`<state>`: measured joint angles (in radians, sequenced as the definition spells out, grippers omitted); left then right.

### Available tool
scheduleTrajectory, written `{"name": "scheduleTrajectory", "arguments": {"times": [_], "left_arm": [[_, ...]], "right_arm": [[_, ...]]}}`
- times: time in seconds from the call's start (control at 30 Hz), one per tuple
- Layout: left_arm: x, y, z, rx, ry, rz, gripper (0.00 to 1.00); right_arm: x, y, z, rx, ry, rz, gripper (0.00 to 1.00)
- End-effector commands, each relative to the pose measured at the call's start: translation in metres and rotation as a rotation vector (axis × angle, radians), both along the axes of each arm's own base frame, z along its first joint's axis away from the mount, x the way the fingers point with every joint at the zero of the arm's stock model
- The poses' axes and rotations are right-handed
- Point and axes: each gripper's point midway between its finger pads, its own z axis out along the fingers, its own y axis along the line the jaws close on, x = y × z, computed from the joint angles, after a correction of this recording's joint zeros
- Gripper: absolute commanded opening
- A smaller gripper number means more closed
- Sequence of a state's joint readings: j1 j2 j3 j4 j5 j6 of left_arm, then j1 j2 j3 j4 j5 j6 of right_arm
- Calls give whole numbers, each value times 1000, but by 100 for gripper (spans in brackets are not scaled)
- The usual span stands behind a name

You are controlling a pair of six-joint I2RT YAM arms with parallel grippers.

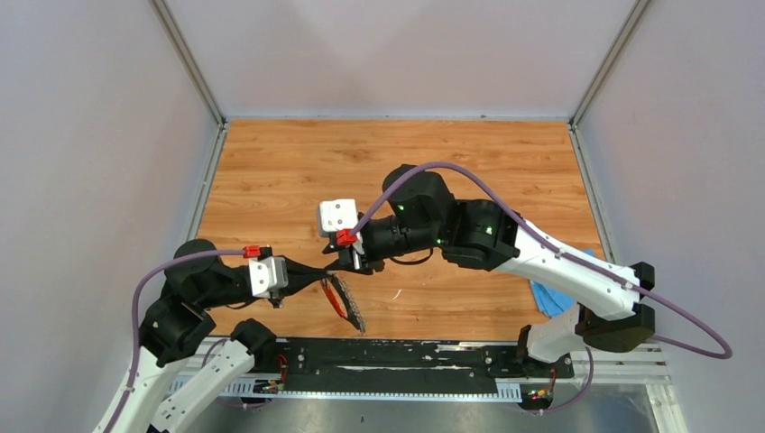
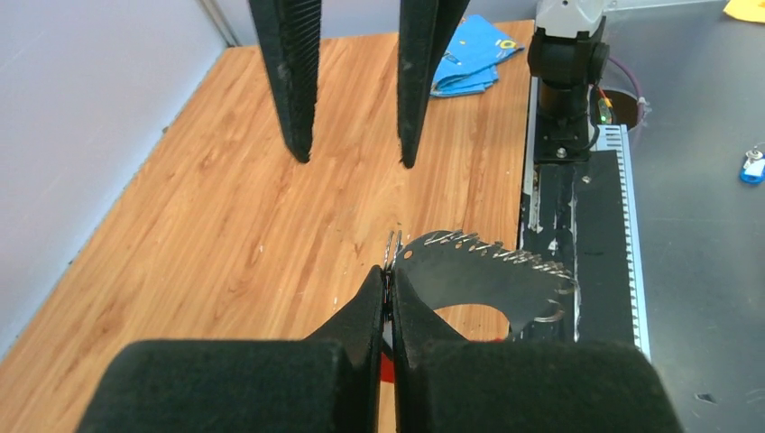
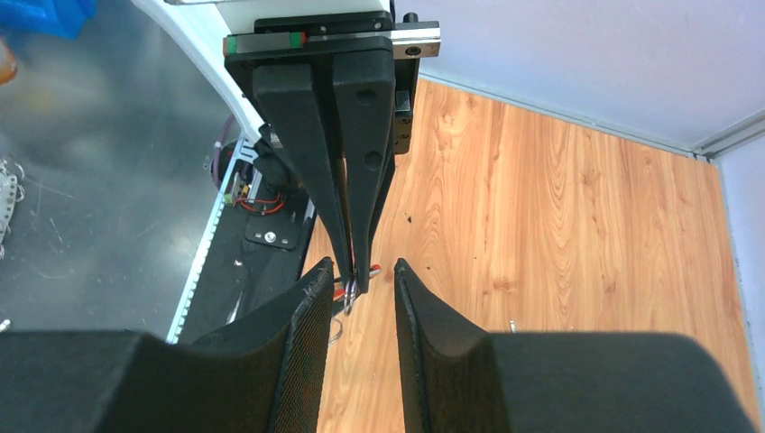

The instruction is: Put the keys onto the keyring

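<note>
- Left pincer (image 2: 389, 281) pressed shut on the thin wire of the keyring (image 2: 487, 257), holding it up over the near edge of the tabletop (image 2: 225, 225).
- Fan of grey metal pieces spread to the right of that grip in the left wrist view, seen against the black base plate (image 2: 595, 207). Thin red loop hanging below the fingers in the top view.
- Right pincer (image 2: 354, 161) pointed at the left one from the far side, jaws parted, nothing clamped between them.
- Blue cloth (image 2: 469, 54) crumpled at the right edge of the tabletop, bearing a small yellow-and-dark print too small to read.
- Small blue-and-white piece (image 2: 751, 167) off the tabletop on the grey metal surface beyond the base plate. Too small to tell whether a key.
- Red-and-green strip (image 3: 271, 41) along the rail of the left pincer, any print on it too small to read.
</note>
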<state>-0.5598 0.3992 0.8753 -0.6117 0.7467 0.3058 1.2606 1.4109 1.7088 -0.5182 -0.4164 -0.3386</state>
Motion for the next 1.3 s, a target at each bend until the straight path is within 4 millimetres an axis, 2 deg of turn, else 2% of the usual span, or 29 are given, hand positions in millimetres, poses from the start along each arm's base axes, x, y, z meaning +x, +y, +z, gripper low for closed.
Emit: {"name": "scheduleTrajectory", "arguments": {"times": [0.0,0.37,0.6,1.03,1.17,1.27], "left_arm": [[-4,0,9,1,-3,-14,0],[-5,0,7,7,-15,-25,0],[-7,0,7,6,-23,-32,0],[-9,1,9,2,-30,-40,0],[-10,2,11,-2,-41,-39,0],[-12,2,12,-4,-50,-49,0]], "right_arm": [[7,-8,-31,-187,-30,12,34],[8,-1,-40,-243,-50,41,27],[11,2,-43,-258,-67,35,18],[12,9,-48,-259,-70,33,23],[14,12,-49,-261,-77,24,7],[15,12,-51,-264,-77,22,5]]}}
